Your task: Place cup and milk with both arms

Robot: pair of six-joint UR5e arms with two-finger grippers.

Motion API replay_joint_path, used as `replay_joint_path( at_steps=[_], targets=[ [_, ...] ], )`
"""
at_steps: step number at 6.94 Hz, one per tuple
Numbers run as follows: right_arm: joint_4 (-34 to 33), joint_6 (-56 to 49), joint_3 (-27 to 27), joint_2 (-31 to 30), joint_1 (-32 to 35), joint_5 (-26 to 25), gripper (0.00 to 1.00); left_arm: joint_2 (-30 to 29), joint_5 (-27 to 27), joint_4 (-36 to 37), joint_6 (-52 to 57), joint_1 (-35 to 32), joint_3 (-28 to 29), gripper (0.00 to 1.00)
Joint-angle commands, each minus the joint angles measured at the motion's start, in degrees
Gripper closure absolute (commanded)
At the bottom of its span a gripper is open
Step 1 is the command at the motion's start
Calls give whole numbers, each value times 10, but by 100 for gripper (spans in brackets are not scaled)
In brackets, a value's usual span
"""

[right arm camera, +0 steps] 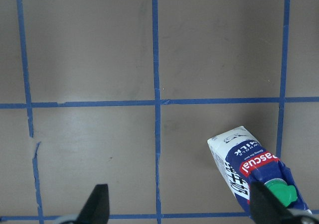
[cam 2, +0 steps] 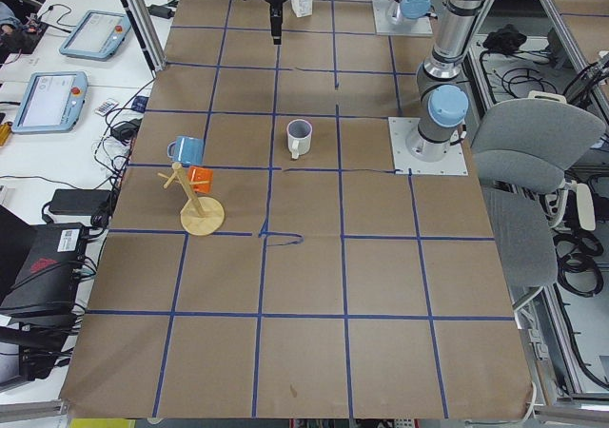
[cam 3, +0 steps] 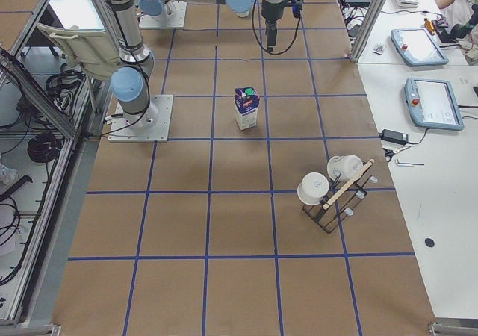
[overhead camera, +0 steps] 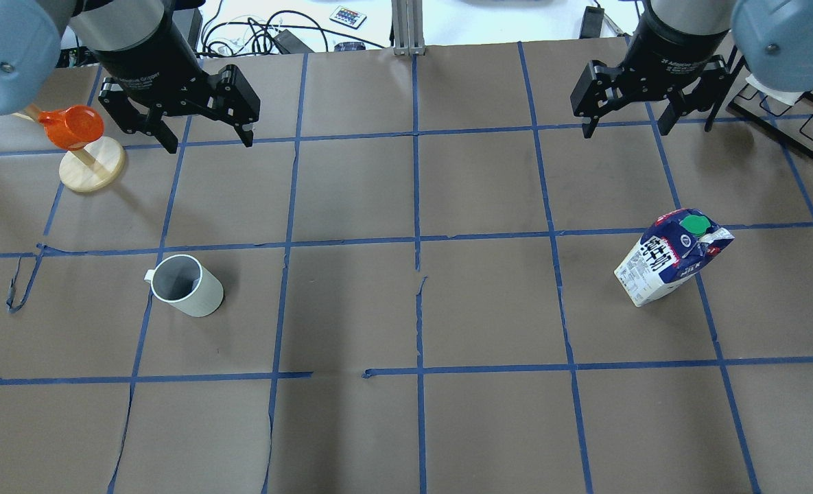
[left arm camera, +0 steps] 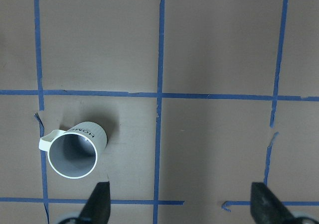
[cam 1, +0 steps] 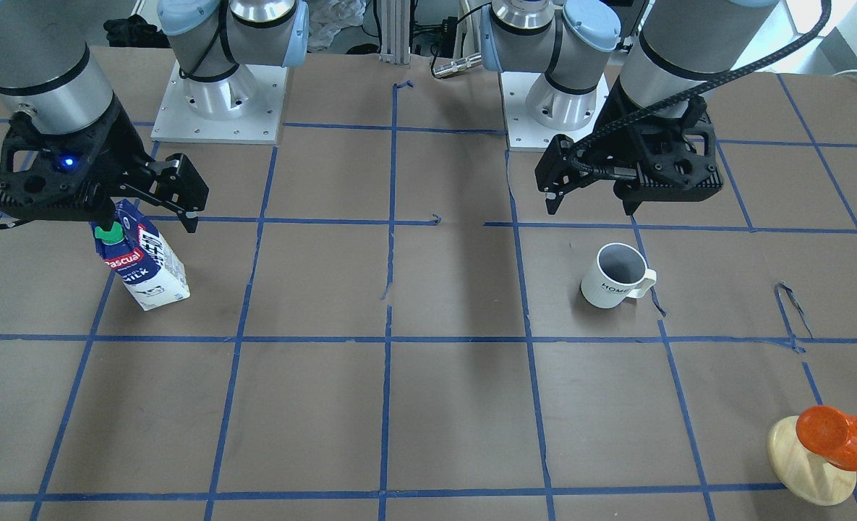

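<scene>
Table (overhead camera: 488, 309): brown paper with a blue tape grid, tape torn in spots.

Left arm (overhead camera: 138, 34) and right arm (overhead camera: 687, 27) both come in at 12 o'clock in the overhead view, wrists pointing straight down, tools raised off the paper.

Left gripper (overhead camera: 208, 140): fingers spread wide, nothing between them. Right gripper (overhead camera: 627, 129): same, spread wide and empty.

Milk (overhead camera: 667, 261): stands upright on the paper, touched by nothing. Dark-blue and white carton, red "Pascual" band with "MILK" under it, green cap (overhead camera: 694, 224) on top. In the overhead view it sits at about 5 o'clock from the right gripper, well apart. In the right wrist view it is at about 2 o'clock from the tool centre, with the cap end by the right-hand fingertip at the frame's bottom edge.

Cup (overhead camera: 186, 285): white smooth mug, grey inside, upright with its mouth up, "HOME" in small black letters on the side. Handle points to 9 o'clock in the overhead view. It sits at 6 o'clock from the left gripper there, well apart; in the left wrist view it is at about 10 o'clock, just outside the left-hand fingertip.

Orange cup (overhead camera: 70, 127) hangs on a peg over a wooden disc (overhead camera: 92, 171), at 9 o'clock from the left gripper.
</scene>
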Motion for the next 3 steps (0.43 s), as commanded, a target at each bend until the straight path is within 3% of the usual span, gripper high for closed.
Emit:
replay_joint_path(
  at_steps=[1, 3],
  targets=[
    [-2, -25, 31, 6, -28, -1, 0, 0, 0, 0, 0, 2, -2, 0],
    [-1, -80, 37, 1, -74, -1, 0, 6, 1, 1, 6, 33, -22, 0]
  ],
)
